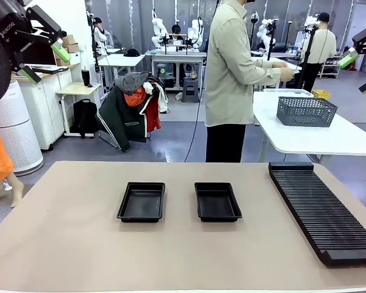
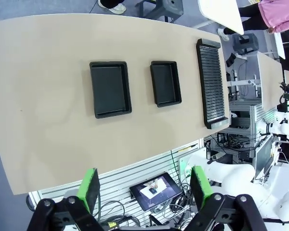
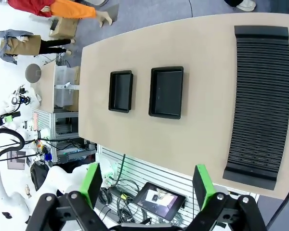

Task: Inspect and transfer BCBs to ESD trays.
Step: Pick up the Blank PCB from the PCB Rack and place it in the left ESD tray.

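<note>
Table (image 1: 67, 244) front open; L tray (image 1: 141, 201), R tray (image 1: 216, 201) mid; rack (image 1: 323, 210) R edge.

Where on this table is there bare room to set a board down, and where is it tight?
Widest bare patch: tabletop from the left tray to the table's left edge. Also the near strip before both trays. Tighter: the gap between left tray and right tray, and between it and the ribbed rack.
</note>
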